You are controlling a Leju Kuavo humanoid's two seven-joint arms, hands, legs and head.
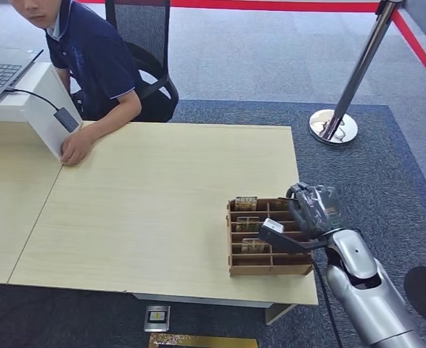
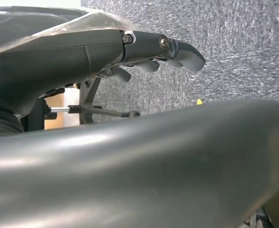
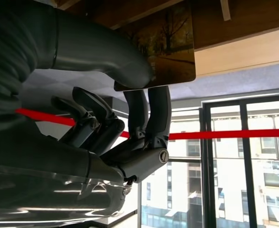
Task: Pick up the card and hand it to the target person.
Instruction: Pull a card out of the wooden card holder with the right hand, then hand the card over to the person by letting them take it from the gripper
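The right arm (image 1: pixel 363 290) reaches forward from low on the right, its hand (image 3: pixel 138 102) pinching a card (image 3: pixel 163 52) between thumb and two straight fingers, the rest curled. The left hand (image 2: pixel 145 52) hangs with fingers loosely extended, apparently holding nothing.

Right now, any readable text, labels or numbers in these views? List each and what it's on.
None can be read.
Card pinched by the right hand: an autumn tree picture, no lettering visible.
Cards in the wooden rack: prints too small to read.
Laptop keys: too small to read.
Floor plate under the table: marking too blurred.
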